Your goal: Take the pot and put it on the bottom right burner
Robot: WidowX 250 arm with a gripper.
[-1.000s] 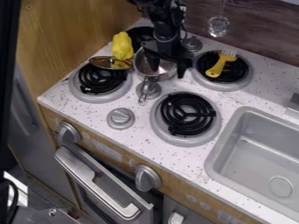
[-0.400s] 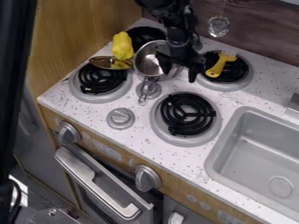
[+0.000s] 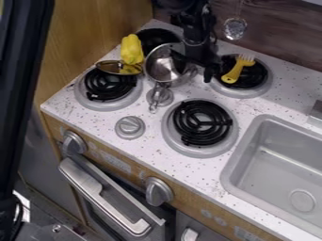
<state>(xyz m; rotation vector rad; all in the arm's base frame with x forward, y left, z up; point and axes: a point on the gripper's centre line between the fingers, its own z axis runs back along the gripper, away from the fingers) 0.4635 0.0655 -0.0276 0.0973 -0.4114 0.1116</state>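
The black gripper [image 3: 194,70] hangs over the right rim of the silver pot, with its fingers spread apart, one over the pot's opening and one just right of the rim. The metal pot [image 3: 162,69] stands upright between the back burners, its handle pointing toward the front of the stove. At the front right lies the bottom right burner [image 3: 202,123], a black coil in a grey ring with nothing on it.
A yellow pepper [image 3: 131,49] and a shiny oval lid [image 3: 118,67] lie left of the pot. The yellow brush [image 3: 237,68] rests on the back right burner [image 3: 254,75]. A grey sink [image 3: 289,162] is at the right, and a knob [image 3: 129,127] stands between the front burners.
The gripper has moved to the right, from over the pot's middle to its right rim. The pot has stayed in place.
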